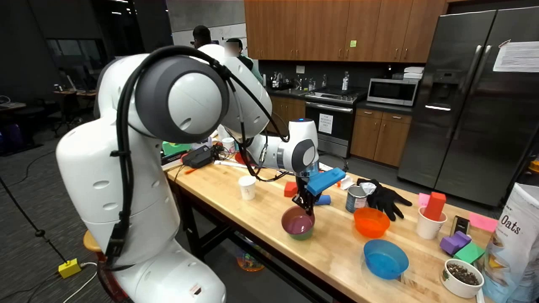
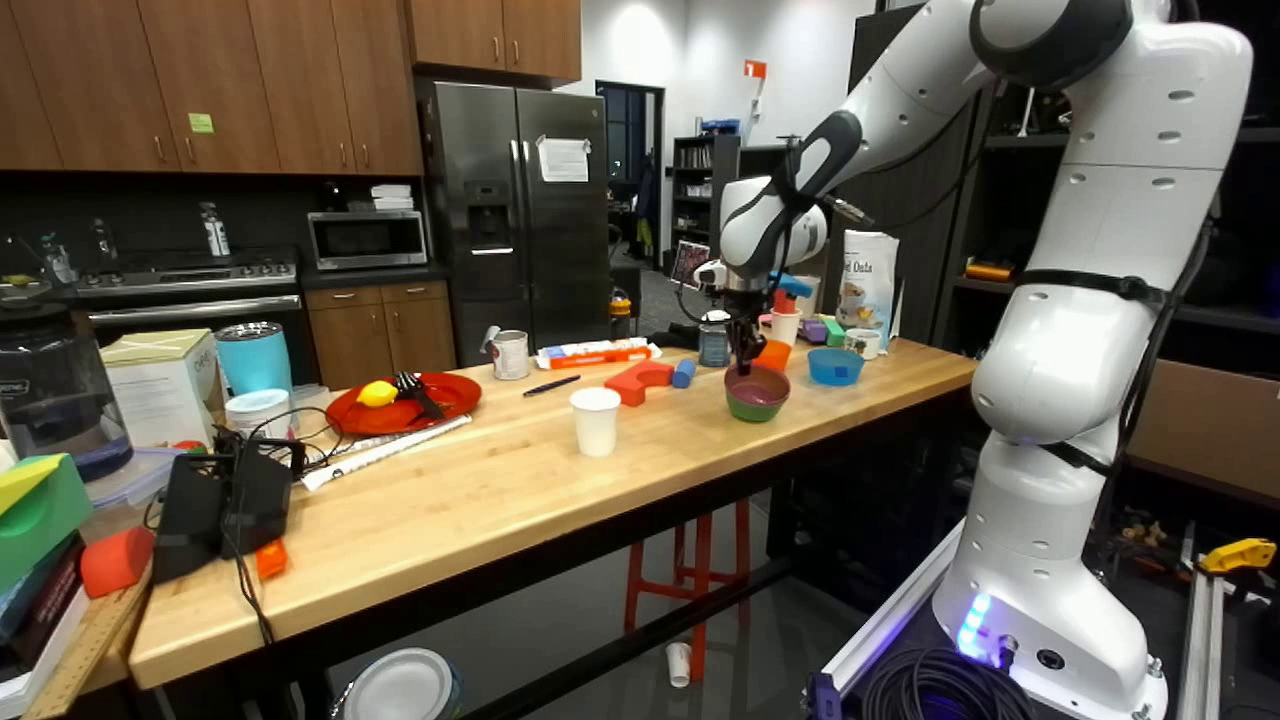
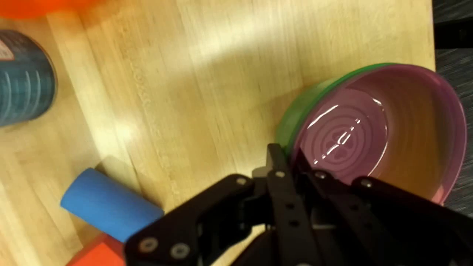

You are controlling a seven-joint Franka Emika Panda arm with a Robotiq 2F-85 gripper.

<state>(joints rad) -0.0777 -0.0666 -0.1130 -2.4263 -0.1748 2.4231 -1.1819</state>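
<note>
Near the table edge [image 3: 426, 40], glossy purple bowl [image 3: 347, 142] inside green bowl [image 3: 295, 116], rims pinched by the tool [image 3: 288, 152].

Free tabletop [image 3: 207, 96] separates nested bowls [image 3: 369, 129] from can [image 3: 22, 81]; blue cylinder [image 3: 111, 203] obstructs near the tool [image 3: 289, 154]

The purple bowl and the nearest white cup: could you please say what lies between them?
In both exterior views, bare tabletop separates the purple bowl and white cup.
</note>
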